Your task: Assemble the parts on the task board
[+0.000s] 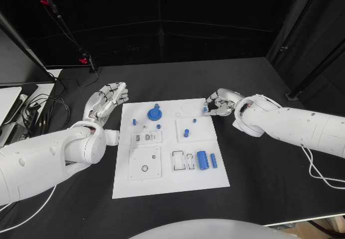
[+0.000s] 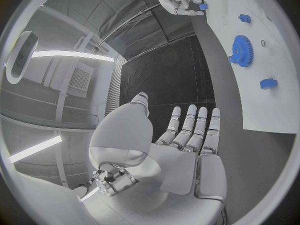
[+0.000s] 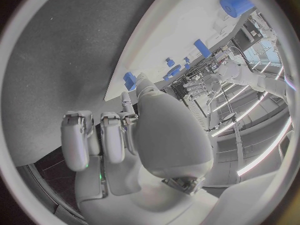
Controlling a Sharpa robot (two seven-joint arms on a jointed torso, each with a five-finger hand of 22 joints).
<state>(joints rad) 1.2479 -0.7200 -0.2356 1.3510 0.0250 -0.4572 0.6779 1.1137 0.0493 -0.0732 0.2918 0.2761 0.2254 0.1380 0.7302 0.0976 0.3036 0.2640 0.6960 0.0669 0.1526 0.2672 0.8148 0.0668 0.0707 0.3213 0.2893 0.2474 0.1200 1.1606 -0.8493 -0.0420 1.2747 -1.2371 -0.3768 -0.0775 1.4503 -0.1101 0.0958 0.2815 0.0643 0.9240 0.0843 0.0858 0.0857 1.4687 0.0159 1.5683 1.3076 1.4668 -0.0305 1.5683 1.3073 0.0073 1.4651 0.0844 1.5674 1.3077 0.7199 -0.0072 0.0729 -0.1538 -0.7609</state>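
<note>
Your white rectangular task board (image 1: 169,169) lies mid-table with assembly barely begun: the round blue toothed gear (image 1: 154,114) stands near its far edge, while a fat blue cylinder (image 1: 203,160) and small pegs lie loose. Your left hand (image 1: 106,100) hovers beside the board, fingers spread, empty. Your right hand (image 1: 218,105) pinches a small blue part (image 1: 206,109) at the far right corner.
</note>
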